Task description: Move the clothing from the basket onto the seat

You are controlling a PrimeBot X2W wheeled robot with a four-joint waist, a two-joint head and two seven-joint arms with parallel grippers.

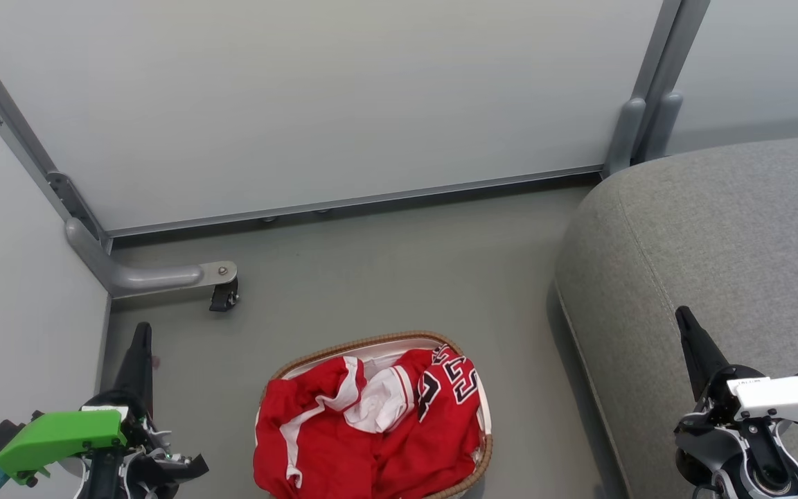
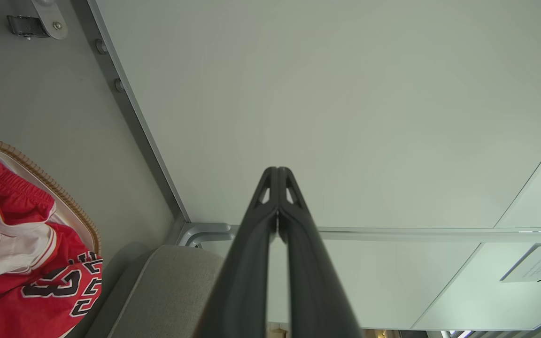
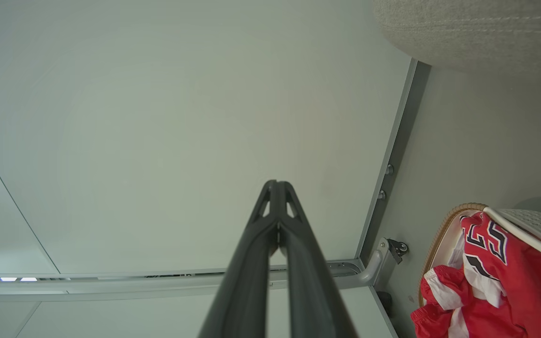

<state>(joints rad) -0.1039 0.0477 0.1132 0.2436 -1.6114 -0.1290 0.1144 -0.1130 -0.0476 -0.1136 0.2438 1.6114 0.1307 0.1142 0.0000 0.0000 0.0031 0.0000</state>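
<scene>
While heaped in the basket (image 1: pixel 343 348), clothing (image 1: pixel 371 447), numerals toward seat (image 1: pixel 717 229); both jaws pressed together

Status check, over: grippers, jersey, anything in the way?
Left gripper and right gripper: jaws shut, empty. Jersey heaped in basket, untouched. Seat to its right; partition foot off left, out of the path.

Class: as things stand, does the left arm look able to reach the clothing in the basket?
Probably yes: the clothing lies uncovered in the basket, beside the left gripper, with bare floor between.
</scene>
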